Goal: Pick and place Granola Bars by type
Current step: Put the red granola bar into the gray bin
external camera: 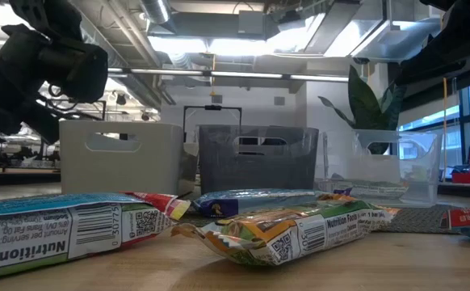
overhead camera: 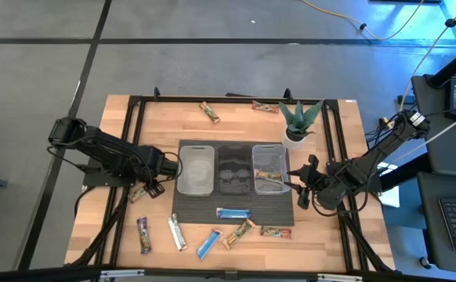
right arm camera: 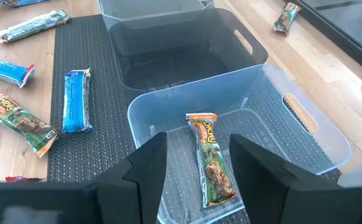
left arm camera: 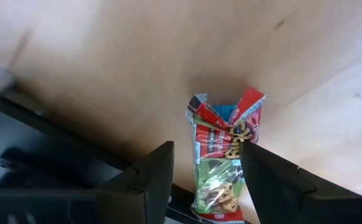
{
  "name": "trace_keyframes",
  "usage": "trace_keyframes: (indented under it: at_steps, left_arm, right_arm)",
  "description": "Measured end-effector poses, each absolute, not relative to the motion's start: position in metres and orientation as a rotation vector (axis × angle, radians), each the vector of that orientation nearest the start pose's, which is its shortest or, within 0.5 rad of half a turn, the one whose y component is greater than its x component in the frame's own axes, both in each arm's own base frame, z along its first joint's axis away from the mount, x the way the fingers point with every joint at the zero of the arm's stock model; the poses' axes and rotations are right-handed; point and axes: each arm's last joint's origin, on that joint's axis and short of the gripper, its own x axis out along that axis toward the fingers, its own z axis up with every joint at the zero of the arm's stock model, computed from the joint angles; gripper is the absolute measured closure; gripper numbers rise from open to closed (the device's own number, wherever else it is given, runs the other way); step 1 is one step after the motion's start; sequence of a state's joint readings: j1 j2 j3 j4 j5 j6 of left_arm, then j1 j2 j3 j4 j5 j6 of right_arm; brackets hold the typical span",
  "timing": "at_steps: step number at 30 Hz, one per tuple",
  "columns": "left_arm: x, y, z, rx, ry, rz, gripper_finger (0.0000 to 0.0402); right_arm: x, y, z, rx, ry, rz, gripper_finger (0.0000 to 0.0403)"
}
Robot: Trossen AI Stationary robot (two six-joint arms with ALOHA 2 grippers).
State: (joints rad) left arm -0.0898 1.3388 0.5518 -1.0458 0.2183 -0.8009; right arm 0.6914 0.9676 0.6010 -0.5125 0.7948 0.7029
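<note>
Closest to the lens, in the left wrist view, the two dark fingers of the left tool (left arm camera: 203, 180) stand partly open and straddle a green and red granola bar (left arm camera: 221, 158) lying flat on the wooden worktop (left arm camera: 106, 56). The bar's long axis runs straight ahead between the fingers, so they sit on either long side of it; whether they already touch the wrapper cannot be told, and the bar does not look lifted. From above, this tool sits at the worktop's left side, just beside the white bin (overhead camera: 196, 168), which is the left one of three bins in a row on a dark mat (overhead camera: 233, 212). The bar likely belongs in the clear bin (overhead camera: 269, 168) at the right end, where a matching bar (right arm camera: 212, 160) already lies, so the judged move is a close, a lift and a carry rightward across the row. The right tool (right arm camera: 196, 168) waits over that clear bin with its fingers partly apart and nothing between them. Other bars lie scattered along the near edge, including a blue bar (overhead camera: 233, 212) on the mat, and two more near the far edge beside a potted plant (overhead camera: 298, 121).
</note>
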Motion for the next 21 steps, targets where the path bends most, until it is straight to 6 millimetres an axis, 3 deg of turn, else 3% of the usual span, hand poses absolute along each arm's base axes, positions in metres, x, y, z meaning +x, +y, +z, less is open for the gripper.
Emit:
trace_keyframes:
  at_steps: [17,21]
  left_arm:
    - [0.154,-0.023,0.134,-0.796,1.807,0.447,0.0229]
    - [0.161,-0.025,0.133,-0.822,1.738,0.392,0.0229]
  right_arm:
    - [0.149,0.097,0.221,0.079,0.568,-0.307,0.0225]
    - [0.149,0.097,0.221,0.079,0.568,-0.307,0.0225]
